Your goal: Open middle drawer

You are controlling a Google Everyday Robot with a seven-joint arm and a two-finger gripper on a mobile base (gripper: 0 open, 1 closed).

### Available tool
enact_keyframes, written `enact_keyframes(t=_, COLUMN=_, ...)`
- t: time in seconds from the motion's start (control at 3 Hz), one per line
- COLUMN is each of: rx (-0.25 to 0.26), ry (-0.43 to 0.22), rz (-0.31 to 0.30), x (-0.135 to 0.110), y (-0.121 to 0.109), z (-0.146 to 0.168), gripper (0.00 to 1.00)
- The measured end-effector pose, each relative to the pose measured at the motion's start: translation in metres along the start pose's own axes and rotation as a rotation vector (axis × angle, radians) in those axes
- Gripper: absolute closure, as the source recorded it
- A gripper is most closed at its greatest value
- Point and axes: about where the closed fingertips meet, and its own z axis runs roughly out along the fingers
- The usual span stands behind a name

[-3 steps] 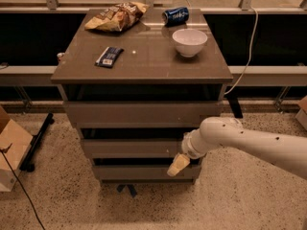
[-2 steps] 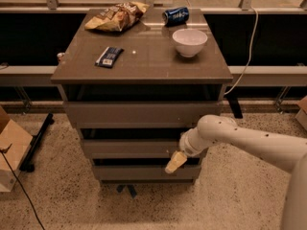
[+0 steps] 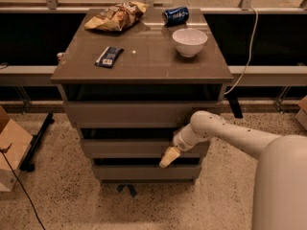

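The grey-brown cabinet has three handleless drawer fronts stacked under its top. The middle drawer [image 3: 129,148] is the front of medium width, between the widest top front [image 3: 139,113] and the narrowest bottom front [image 3: 144,172]. My gripper [image 3: 169,158] hangs at the end of my white arm, which comes in from the lower right. It sits at the lower edge of the middle drawer front, right of centre, over the dark gap above the bottom drawer. Its cream fingertips point down and left.
On the cabinet top [image 3: 144,61] lie a chip bag [image 3: 115,16], a blue can [image 3: 175,15], a white bowl [image 3: 190,41] and a dark snack bar [image 3: 109,56]. A cardboard box [image 3: 10,150] stands on the floor at left. A cable [image 3: 247,56] hangs at right.
My gripper has moved a little to the left along the lower edge of the middle drawer front. The drawers look unchanged.
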Motion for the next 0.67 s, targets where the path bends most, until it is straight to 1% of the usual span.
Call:
enact_keyframes(t=0.33, rx=-0.020, ry=-0.006, rz=-0.001, x=-0.0050, y=-0.0094, z=0.0151, gripper=0.00)
enact_keyframes(t=0.67, rx=-0.020, ry=-0.006, rz=-0.001, x=-0.0040, y=-0.0048, z=0.0148, gripper=0.19)
